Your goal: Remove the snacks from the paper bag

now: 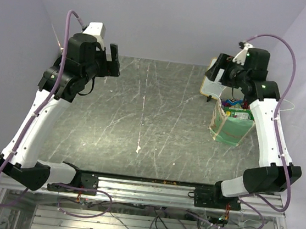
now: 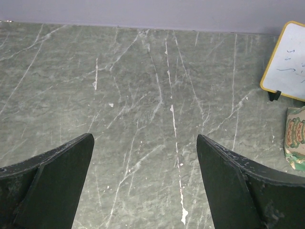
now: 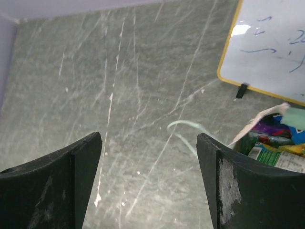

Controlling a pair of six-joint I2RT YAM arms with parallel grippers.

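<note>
The right claw, the nearer one, hangs empty with jaws apart while the snacks poke from the paper bag just off its right finger, at the right side of the counter.

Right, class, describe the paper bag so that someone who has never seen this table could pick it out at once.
Start at the grey marble-patterned table and look along its right side. There, just on the near side of a small yellow-framed whiteboard, stands the paper bag. It is the only mint-green thing there, open on top with bright snacks showing inside.
</note>
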